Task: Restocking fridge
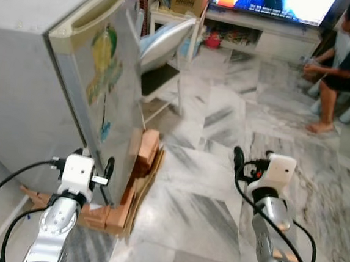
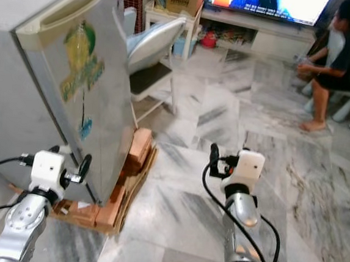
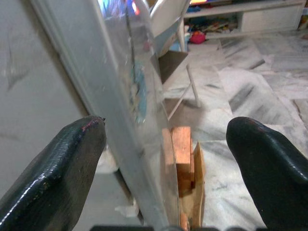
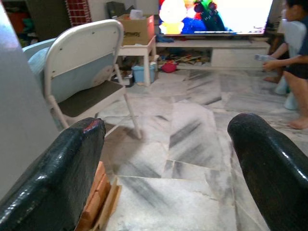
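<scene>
A small grey fridge (image 1: 34, 63) stands at my left, its stickered door (image 1: 107, 94) shut against the cabinet. My left gripper (image 1: 98, 164) is low at the door's near corner and open. In the left wrist view the door's edge (image 3: 120, 120) runs between the two black fingers (image 3: 53, 178), with a gap on each side. My right gripper (image 1: 252, 159) hangs open over the marble floor to the fridge's right, holding nothing. In the right wrist view its fingers (image 4: 269, 163) frame the chair and floor.
Wooden blocks and cardboard (image 1: 142, 165) prop the fridge's base. A white folding chair (image 1: 163, 50) stands just behind the door. A person (image 1: 347, 60) sits at the far right by a lit TV (image 1: 278, 2). Bare marble floor (image 1: 206, 189) spreads ahead.
</scene>
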Controlling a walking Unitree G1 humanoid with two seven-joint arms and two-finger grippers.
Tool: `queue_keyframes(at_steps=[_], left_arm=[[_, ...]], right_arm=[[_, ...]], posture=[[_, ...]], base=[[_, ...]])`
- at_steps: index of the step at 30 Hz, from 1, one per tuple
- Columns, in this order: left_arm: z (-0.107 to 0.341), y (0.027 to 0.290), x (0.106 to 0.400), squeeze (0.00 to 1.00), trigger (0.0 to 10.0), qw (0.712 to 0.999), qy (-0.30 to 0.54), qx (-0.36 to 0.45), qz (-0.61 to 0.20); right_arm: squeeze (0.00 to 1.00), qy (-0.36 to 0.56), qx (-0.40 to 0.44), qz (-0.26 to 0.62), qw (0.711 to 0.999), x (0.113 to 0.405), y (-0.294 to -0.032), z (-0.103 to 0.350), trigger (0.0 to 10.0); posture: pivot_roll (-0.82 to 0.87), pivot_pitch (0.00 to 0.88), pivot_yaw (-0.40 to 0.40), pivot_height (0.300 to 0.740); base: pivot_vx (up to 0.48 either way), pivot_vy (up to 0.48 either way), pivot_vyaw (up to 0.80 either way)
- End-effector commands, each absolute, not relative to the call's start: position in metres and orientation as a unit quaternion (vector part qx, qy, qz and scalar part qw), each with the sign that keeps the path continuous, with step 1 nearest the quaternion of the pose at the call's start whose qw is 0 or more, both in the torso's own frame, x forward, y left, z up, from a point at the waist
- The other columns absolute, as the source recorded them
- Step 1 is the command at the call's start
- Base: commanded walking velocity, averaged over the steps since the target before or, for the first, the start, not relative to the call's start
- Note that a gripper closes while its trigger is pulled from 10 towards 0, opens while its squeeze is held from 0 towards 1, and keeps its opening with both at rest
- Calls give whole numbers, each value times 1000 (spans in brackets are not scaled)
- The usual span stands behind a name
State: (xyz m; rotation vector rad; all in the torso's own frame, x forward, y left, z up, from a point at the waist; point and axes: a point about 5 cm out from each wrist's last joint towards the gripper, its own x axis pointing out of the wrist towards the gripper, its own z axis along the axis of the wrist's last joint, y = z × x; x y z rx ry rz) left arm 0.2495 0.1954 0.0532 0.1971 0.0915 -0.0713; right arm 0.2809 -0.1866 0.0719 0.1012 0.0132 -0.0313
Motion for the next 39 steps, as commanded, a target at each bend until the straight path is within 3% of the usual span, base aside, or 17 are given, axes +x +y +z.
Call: queue_keyframes(at_steps=[1, 13, 22, 39], left_arm=[[54, 201, 252, 0, 10000, 993, 47, 106, -27], [60, 217, 286, 0, 10000, 992, 56, 103, 35], [66, 218, 311, 0, 10000, 994, 56, 89, 39], [97, 176, 361, 0, 10000, 996, 45, 76, -17]], right_arm=[[0, 4, 48, -24, 999, 280, -191, 73, 10000], [0, 4, 45, -23, 999, 278, -194, 74, 10000], [0, 16, 43, -13, 999, 268, -194, 72, 10000], [0, 49, 29, -12, 998, 253, -196, 65, 10000]], posture=[[31, 0, -35, 740], [13, 0, -46, 740], [-14, 0, -58, 740], [-54, 0, -45, 740]], base=[[0, 0, 0], [0, 0, 0], [0, 0, 0], [0, 0, 0]])
